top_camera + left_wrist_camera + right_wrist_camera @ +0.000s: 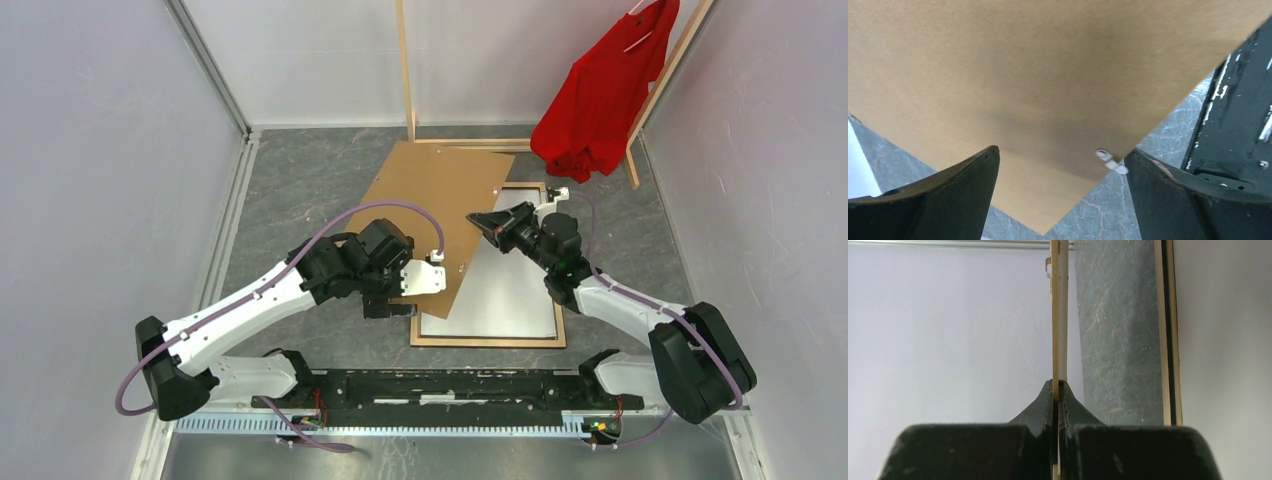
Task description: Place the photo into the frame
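Basically: pinched right edge of backing board (430, 200) in closed right hand (1057, 385), tilted above frame (490, 341), long axis near-far; had left hand (1062, 152) wide open astride board's near corner.

Backing board (440, 200): brown fibreboard, matt, fine even grain; frame (487, 341): pale bare wood rails, smooth; table (300, 190): grey marbled surface, scuffed, dull; shirt (600, 100): red cloth; left tool (1060, 152): black matt plastic.

backing board (440, 215) plain brown; frame (487, 341) rails light wood; shirt (600, 100) red; tabletop (290, 190) dark grey, marbled with pale streaks.
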Motion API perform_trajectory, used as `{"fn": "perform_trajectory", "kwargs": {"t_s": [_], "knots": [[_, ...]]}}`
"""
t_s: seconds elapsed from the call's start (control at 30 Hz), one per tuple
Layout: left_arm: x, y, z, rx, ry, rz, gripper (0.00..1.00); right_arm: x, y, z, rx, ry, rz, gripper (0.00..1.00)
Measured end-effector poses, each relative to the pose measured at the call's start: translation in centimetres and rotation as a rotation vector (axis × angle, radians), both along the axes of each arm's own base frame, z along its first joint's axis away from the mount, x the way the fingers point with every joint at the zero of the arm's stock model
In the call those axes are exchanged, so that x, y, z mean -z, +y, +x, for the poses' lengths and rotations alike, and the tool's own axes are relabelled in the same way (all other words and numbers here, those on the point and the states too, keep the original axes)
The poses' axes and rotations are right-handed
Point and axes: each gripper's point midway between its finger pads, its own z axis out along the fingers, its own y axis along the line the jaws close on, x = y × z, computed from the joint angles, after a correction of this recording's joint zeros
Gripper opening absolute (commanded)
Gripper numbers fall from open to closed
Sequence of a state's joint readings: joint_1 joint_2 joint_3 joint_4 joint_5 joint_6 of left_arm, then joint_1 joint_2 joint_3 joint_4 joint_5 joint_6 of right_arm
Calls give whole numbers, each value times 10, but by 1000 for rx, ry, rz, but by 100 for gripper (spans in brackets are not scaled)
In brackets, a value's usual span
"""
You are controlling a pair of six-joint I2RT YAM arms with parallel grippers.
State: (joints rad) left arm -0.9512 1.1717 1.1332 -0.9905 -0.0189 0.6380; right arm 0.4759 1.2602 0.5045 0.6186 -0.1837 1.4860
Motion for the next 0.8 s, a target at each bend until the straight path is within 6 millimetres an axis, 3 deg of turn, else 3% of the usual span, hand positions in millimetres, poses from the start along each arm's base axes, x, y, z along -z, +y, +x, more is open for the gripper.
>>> {"fn": "perform_trajectory", "kwargs": {"t_s": [0.57,0.8], "knots": [[9,25,9,-7,-95,86,100,-3,-12,-36,-54,-43,7,0],[11,32,4,-6,-82,99,100,-5,-32,-48,-53,-73,22,0]]}}
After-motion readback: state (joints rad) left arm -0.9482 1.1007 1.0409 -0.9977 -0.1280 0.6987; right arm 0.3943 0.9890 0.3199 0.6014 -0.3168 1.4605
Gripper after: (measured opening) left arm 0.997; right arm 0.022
